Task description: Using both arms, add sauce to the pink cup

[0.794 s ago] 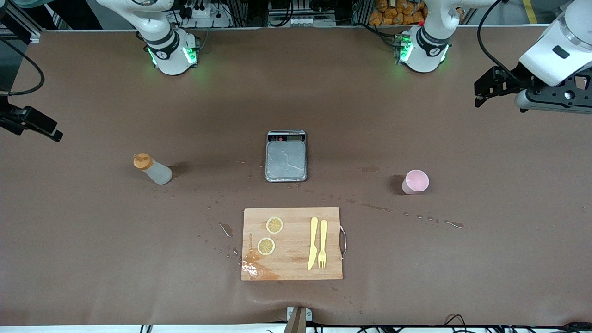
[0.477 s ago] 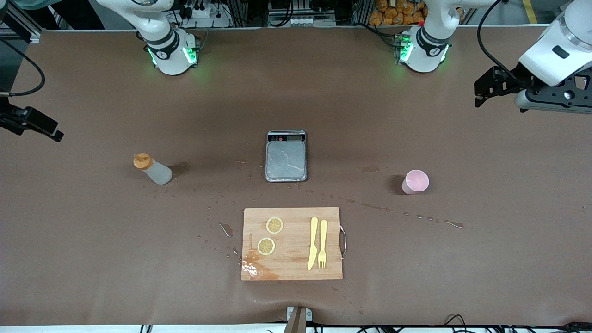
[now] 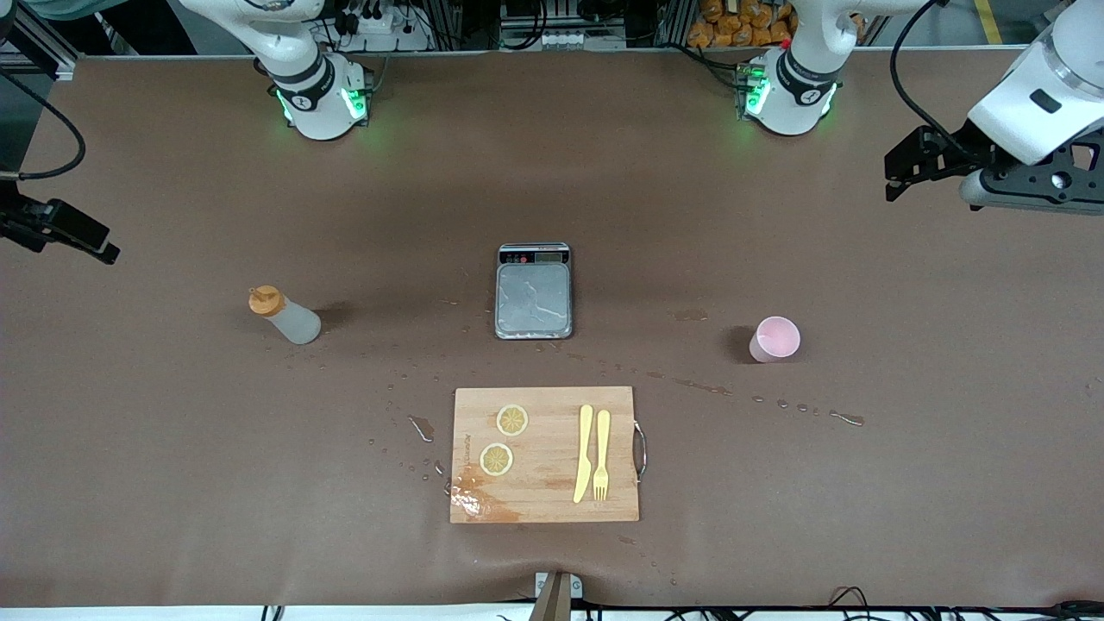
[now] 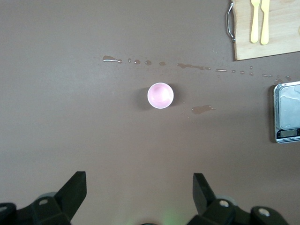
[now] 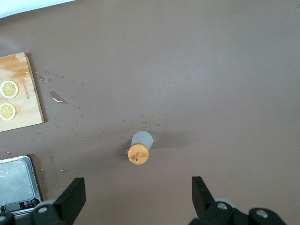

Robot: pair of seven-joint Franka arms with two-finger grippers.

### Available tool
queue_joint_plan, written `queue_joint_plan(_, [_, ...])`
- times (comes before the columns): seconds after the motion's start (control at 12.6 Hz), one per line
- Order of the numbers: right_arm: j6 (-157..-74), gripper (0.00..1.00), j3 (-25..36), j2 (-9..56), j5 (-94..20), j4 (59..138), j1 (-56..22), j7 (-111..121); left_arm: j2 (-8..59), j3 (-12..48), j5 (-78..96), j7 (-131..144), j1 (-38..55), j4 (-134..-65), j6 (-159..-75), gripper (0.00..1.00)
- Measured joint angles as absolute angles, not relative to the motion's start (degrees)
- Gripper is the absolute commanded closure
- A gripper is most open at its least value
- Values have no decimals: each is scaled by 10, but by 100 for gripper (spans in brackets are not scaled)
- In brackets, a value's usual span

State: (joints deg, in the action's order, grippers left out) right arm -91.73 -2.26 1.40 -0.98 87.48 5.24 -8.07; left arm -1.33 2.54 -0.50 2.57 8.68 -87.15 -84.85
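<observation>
The scale (image 3: 534, 291) sits mid-table. The sauce (image 3: 285, 315) stands toward the right arm's end, the pink cup (image 3: 774, 338) toward the left arm's end, both well apart from it. Nearer the front camera lies the cutting board (image 3: 545, 454), carrying two lemon slices (image 3: 504, 439), a knife (image 3: 584, 453) and a fork (image 3: 601, 454) side by side.

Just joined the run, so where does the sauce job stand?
Nothing is done yet. The sauce bottle stands untouched toward the right arm's end, the pink cup toward the left arm's end. The right gripper hangs open over the bottle, the left gripper open over the cup. Grasping and squeezing remain.
</observation>
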Motion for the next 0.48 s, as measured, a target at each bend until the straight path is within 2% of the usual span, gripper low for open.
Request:
queue_joint_plan(0.24, [-914, 0, -20, 15, -9, 876, 63, -82, -4, 21, -5, 26, 85, -888, -858, 0])
queue_joint_plan(0.48, [-892, 0, -17, 25, -10, 877, 82, -82, -2, 20, -5, 26, 68, -953, -926, 0])
